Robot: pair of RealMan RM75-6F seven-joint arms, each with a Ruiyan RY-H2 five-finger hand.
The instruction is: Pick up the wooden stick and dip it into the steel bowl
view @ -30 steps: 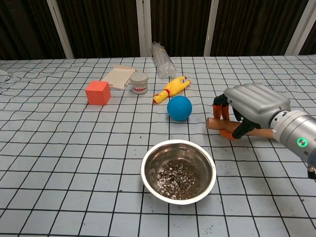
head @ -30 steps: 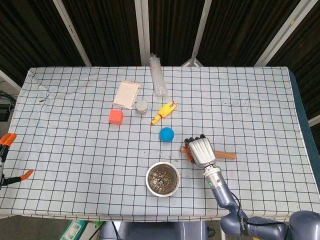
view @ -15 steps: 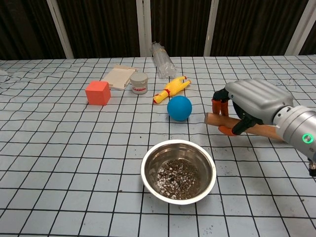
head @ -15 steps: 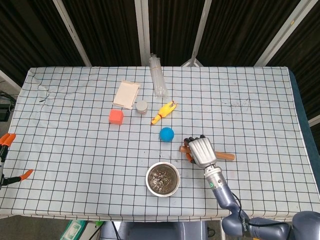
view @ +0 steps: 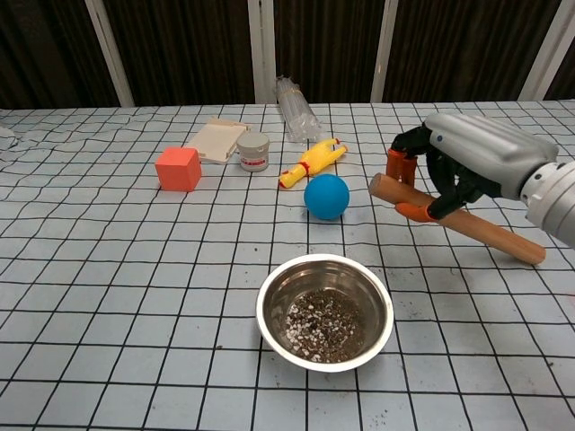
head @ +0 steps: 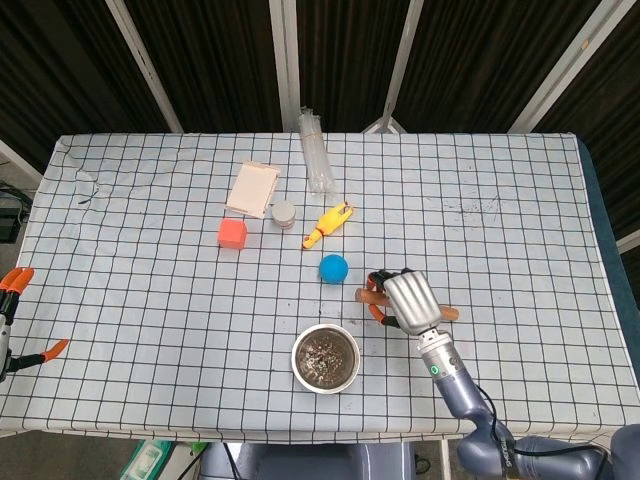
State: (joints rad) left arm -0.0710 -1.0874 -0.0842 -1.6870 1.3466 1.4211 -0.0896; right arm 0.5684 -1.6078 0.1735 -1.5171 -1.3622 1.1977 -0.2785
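Note:
My right hand [view: 467,166] [head: 408,300] grips the brown wooden stick [view: 490,233] [head: 366,295] and holds its left end raised off the table, its long free end pointing right and down. The steel bowl [view: 324,311] [head: 325,358] holds dark and white grit and sits low and to the left of the stick, apart from it. In the head view the hand covers the stick's middle. My left hand [head: 12,300] shows only as orange fingertips at the far left edge of the head view, off the table.
A blue ball [view: 325,197] lies just left of the stick's left end. Farther back are a yellow rubber chicken [view: 310,162], a small white jar [view: 254,151], an orange cube [view: 178,168], a tan flat block [view: 216,139] and a clear plastic bag [view: 296,108]. The checked tablecloth [view: 135,287] covers the table.
My right hand has risen with the stick, tilting its left end upward. The bowl and other objects have not moved.

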